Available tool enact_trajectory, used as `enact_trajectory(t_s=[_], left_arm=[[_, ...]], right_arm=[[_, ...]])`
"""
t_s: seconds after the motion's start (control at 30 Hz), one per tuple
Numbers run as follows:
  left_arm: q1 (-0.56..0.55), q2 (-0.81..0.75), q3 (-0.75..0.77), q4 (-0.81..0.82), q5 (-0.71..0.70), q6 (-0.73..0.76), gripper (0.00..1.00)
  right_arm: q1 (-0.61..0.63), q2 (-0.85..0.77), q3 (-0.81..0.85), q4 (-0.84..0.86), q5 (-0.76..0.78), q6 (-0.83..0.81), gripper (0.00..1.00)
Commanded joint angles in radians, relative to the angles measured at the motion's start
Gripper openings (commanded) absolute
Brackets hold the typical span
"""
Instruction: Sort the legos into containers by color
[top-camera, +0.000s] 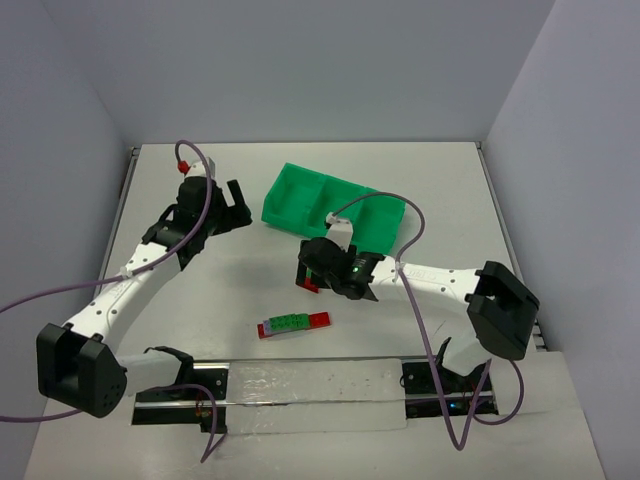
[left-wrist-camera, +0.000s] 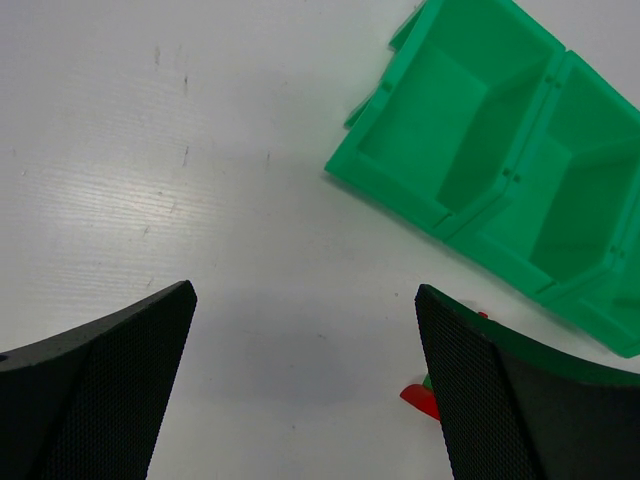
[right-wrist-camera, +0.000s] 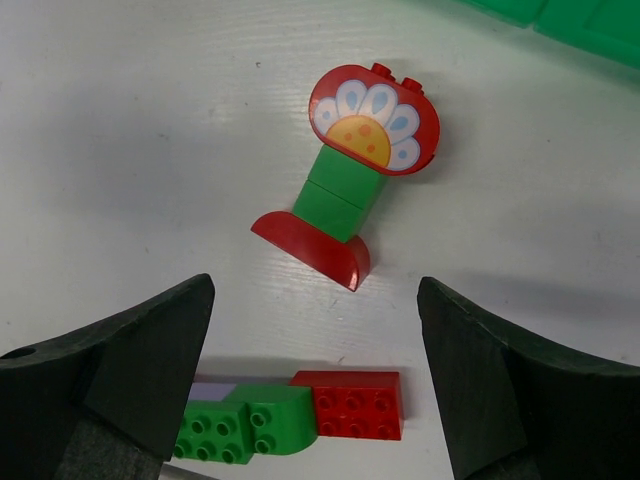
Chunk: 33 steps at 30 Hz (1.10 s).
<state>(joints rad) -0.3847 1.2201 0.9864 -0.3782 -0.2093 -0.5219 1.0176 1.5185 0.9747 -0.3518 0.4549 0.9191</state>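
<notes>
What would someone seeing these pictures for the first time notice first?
Probably the bright green tray, set toward the far middle of the white table. Next comes the flower-faced lego stack, lying flat under the right gripper, whose jaws stand open. A short row of lavender, green and red bricks lies on the near side of it.

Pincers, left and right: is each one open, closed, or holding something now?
Left pincer: open, holding nothing.
Right pincer: open, holding nothing.
</notes>
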Motion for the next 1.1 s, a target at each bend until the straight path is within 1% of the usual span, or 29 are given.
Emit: enact_trajectory(t_s=[0.0, 0.1, 0.2, 0.3, 0.43, 0.73, 0.8, 0.93, 1.03, 1.07], left_arm=[[-0.005, 0.027, 0.074, -0.044, -0.062, -0.020, 0.99], [-0.005, 0.036, 0.063, -0.033, -0.050, -0.034, 0.99], [-0.005, 0.041, 0.051, -0.021, -0.036, -0.037, 0.99], [-0.005, 0.042, 0.057, -0.035, -0.047, -0.025, 0.99], [-0.005, 0.033, 0.057, -0.038, -0.055, -0.015, 0.99], [-0.005, 0.037, 0.051, -0.024, -0.033, -0.022, 0.99], [-0.005, 0.037, 0.047, -0.021, -0.031, -0.021, 0.99], [-0.005, 0.038, 0.042, -0.014, -0.026, -0.024, 0.99], [-0.005, 0.041, 0.038, -0.012, -0.019, -0.026, 0.99], [-0.005, 0.042, 0.036, -0.011, -0.016, -0.028, 0.99]], right_arm=[[0.003, 0.038, 0.068, -0.025, 0.031, -0.009, 0.91], [0.003, 0.103, 0.117, -0.093, 0.063, 0.071, 0.92], [0.003, 0.154, 0.150, -0.139, 0.094, 0.153, 0.89], [0.002, 0.184, 0.151, -0.116, 0.088, 0.213, 0.84], [-0.007, 0.212, 0.154, -0.097, 0.082, 0.245, 0.78], [-0.034, 0.274, 0.170, -0.070, 0.102, 0.253, 0.73], [-0.038, 0.287, 0.171, -0.068, 0.106, 0.255, 0.70], [-0.039, 0.296, 0.169, -0.062, 0.110, 0.247, 0.62], [-0.038, 0.278, 0.154, -0.037, 0.110, 0.222, 0.45], [-0.037, 0.268, 0.148, -0.028, 0.110, 0.213, 0.41]])
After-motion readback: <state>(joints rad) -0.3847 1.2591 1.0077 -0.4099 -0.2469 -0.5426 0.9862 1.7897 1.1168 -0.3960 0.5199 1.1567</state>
